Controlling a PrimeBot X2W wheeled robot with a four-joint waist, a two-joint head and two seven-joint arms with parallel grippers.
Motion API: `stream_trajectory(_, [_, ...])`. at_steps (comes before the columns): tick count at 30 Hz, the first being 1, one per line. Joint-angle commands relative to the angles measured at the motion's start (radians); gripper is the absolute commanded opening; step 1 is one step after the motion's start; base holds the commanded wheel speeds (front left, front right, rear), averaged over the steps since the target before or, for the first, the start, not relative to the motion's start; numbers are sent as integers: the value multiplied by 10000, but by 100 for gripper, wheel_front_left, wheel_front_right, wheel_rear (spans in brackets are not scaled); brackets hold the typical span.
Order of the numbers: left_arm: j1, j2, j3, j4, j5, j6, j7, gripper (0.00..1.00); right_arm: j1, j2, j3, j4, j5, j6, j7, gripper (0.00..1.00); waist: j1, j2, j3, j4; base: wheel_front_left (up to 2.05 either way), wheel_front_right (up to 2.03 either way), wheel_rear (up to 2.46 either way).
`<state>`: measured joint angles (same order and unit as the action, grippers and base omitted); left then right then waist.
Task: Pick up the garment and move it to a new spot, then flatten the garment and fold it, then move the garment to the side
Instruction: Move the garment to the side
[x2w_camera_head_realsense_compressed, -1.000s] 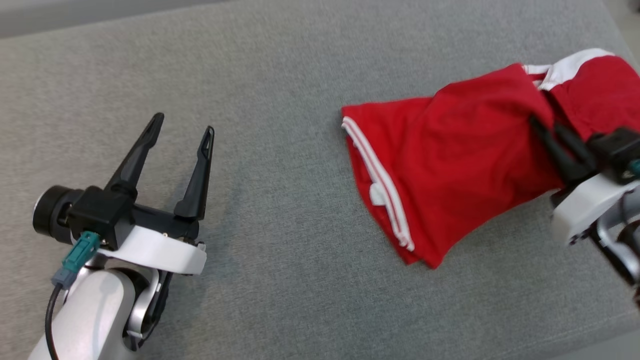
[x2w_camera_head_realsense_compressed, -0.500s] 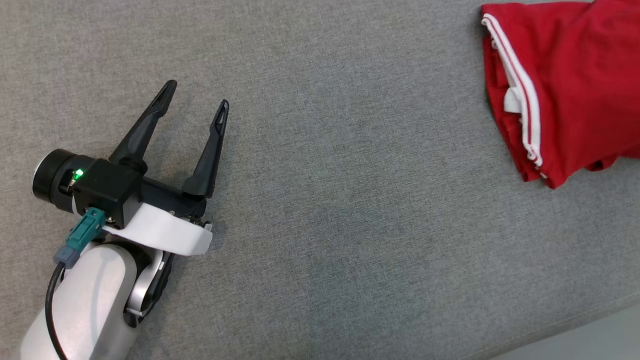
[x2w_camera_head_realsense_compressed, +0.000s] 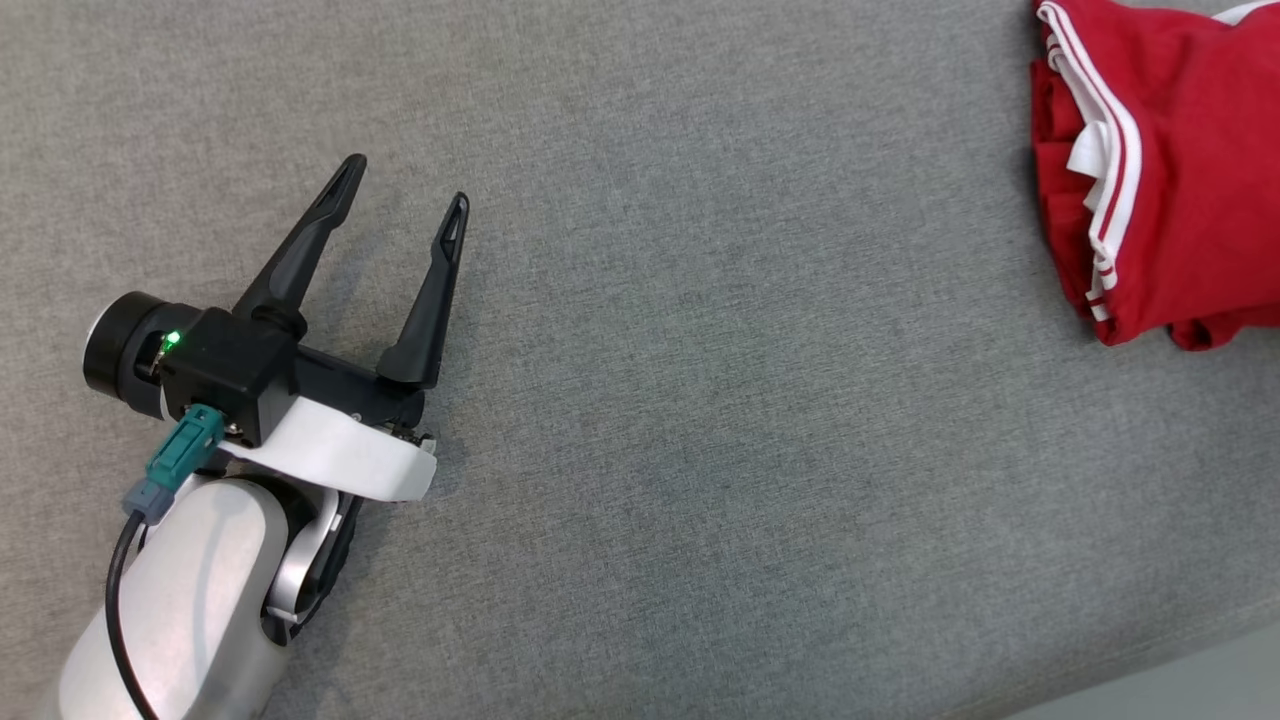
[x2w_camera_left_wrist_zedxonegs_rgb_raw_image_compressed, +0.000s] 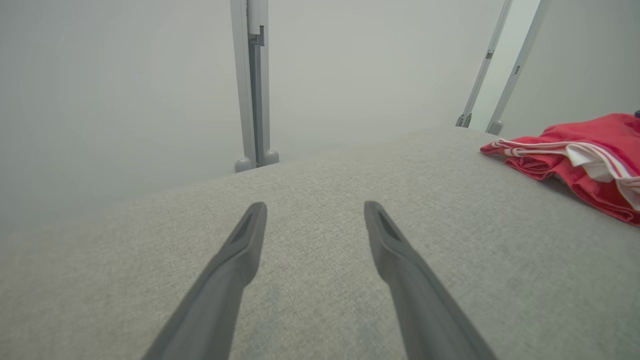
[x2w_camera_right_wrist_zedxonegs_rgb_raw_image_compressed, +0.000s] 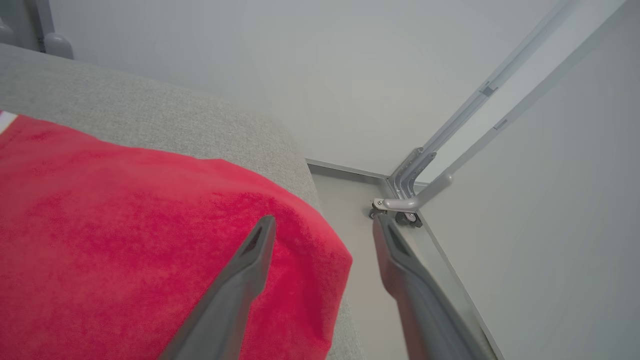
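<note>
The garment (x2w_camera_head_realsense_compressed: 1170, 200) lay at the right end of the pad (x2w_camera_head_realsense_compressed: 700, 400), a red bundle with white stripes along one hem, folded over itself in loose layers. From the right wrist view it (x2w_camera_right_wrist_zedxonegs_rgb_raw_image_compressed: 125, 225) reached right up to the pad's edge, near a corner.

The left gripper (x2w_camera_head_realsense_compressed: 407, 180) sat low over bare pad, well apart from the garment, its fingers spread with nothing between them (x2w_camera_left_wrist_zedxonegs_rgb_raw_image_compressed: 315, 207). The right gripper (x2w_camera_right_wrist_zedxonegs_rgb_raw_image_compressed: 325, 220) was spread too and pinched nothing. One finger showed against the red cloth and the other against the floor past the pad's edge. I could not tell whether that finger touched the cloth.

To my eye the garment looked set down at the side, so the task seemed close to done.

It looked light, soft and limp, with no stiffness of its own. Lifted by one point, it would likely sag and the fold would fall open. The layers seemed free to slide over each other, and the striped hem (x2w_camera_left_wrist_zedxonegs_rgb_raw_image_compressed: 565, 147) already gaped a little. A good hold, I judged, would be at the folded edge, pinching through every layer. Two holds spaced along that edge would keep the fold better. Being so near the edge, a careless tug could drag it off the pad.
</note>
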<state>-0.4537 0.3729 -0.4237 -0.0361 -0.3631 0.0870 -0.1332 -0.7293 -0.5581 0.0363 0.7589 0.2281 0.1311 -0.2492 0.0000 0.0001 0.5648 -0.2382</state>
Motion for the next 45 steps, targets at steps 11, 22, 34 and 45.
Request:
stream_trajectory(11, [794,-104,352,383,-471,411,-465,100,1604,2298,-1231,-2036,922,-4,-173,100,0,-1,-1513,313,0,0,0])
stream_trajectory(22, [1839,44,1312,395,-1039,967,-971,100,4033,4171,-1050,-6207,45,-3,250,100,0,-1,-2738,1046,0,0,0])
stream_trajectory(34, [2794,96,1710,379,-1142,1190,-1182,100,5456,4830,-598,-7867,-763,-5,1203,100,0,-1,-3860,1927,0,0,0])
stream_trajectory(45, [3820,336,1560,562,-1086,1336,-1028,100,6645,4983,-725,-7932,-1051,-5,1779,100,0,-1,-4963,2241,0,0,0])
